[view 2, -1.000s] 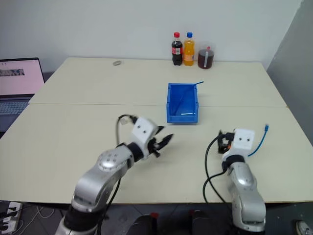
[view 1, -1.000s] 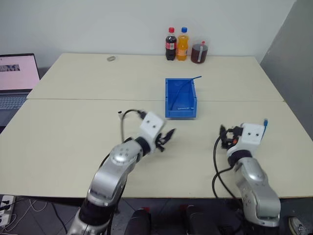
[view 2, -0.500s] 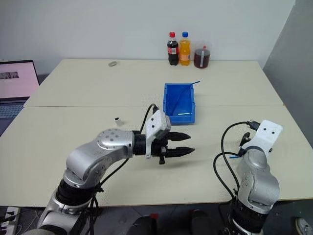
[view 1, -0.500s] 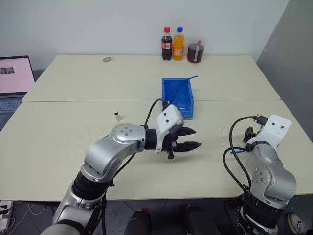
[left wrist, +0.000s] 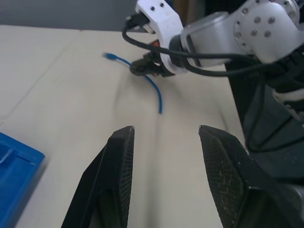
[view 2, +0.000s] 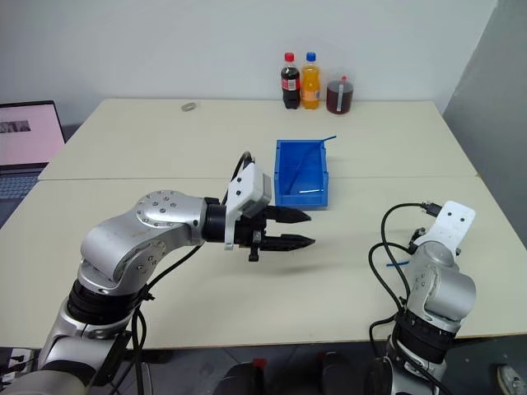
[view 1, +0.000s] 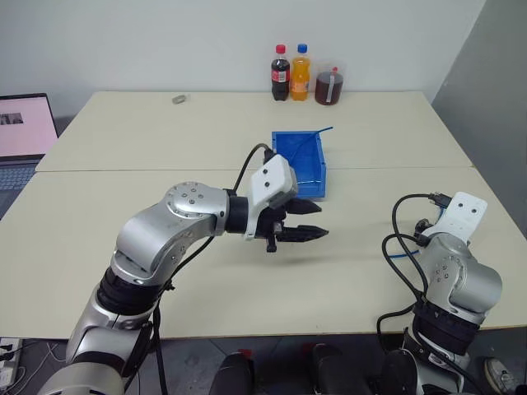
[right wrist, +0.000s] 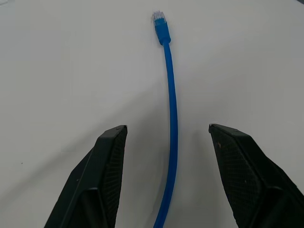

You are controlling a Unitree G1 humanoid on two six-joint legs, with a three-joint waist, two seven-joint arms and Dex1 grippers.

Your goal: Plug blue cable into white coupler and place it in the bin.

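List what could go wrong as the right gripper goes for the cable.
1. The blue cable lies thin and flat on the table between the fingers of the open right gripper; closing could miss it.
2. Its plug lies well ahead of the fingers, so a grip here may leave it floppy.
3. A second cable pokes over the bin rim and might snag.

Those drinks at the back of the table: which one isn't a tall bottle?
The one at the right end: a squat, dark brownish container with a red top. The cola bottle and the orange bottle beside it stand taller and slimmer.
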